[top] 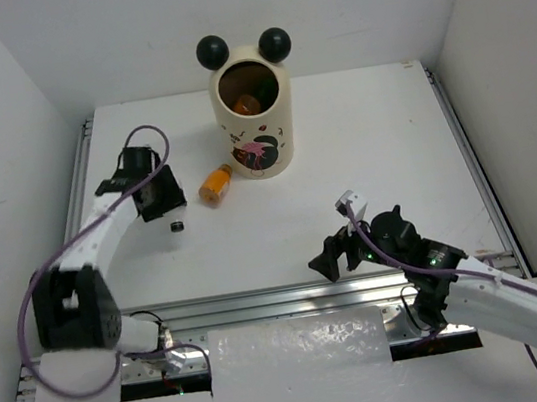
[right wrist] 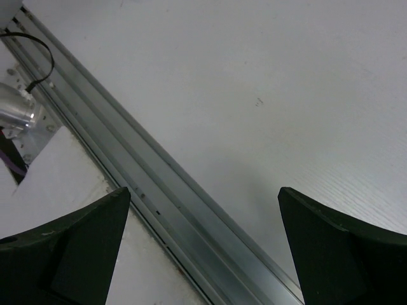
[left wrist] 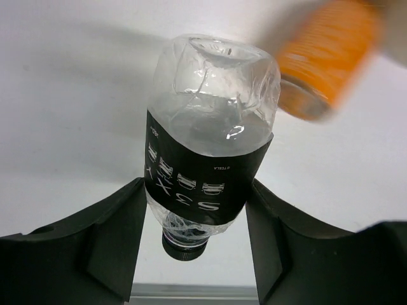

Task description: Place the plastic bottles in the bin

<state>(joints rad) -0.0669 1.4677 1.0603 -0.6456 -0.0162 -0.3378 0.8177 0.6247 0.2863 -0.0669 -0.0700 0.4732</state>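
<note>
My left gripper (top: 162,203) (left wrist: 197,190) is shut on a clear bottle (left wrist: 213,121) with a black label and black cap; its fingers press both sides of the label. In the top view only the cap (top: 177,226) shows below the gripper. An orange bottle (top: 215,184) (left wrist: 324,57) lies on the table just right of it, in front of the cream bin (top: 256,147) with two black ball ears. Orange bottles (top: 245,104) lie inside the bin. My right gripper (top: 335,255) (right wrist: 203,197) is open and empty at the table's front edge.
A metal rail (right wrist: 159,190) (top: 293,298) runs along the table's front edge under my right gripper. White walls enclose the table on the left, back and right. A clear plastic sheet (top: 299,350) lies below the rail between the arm bases.
</note>
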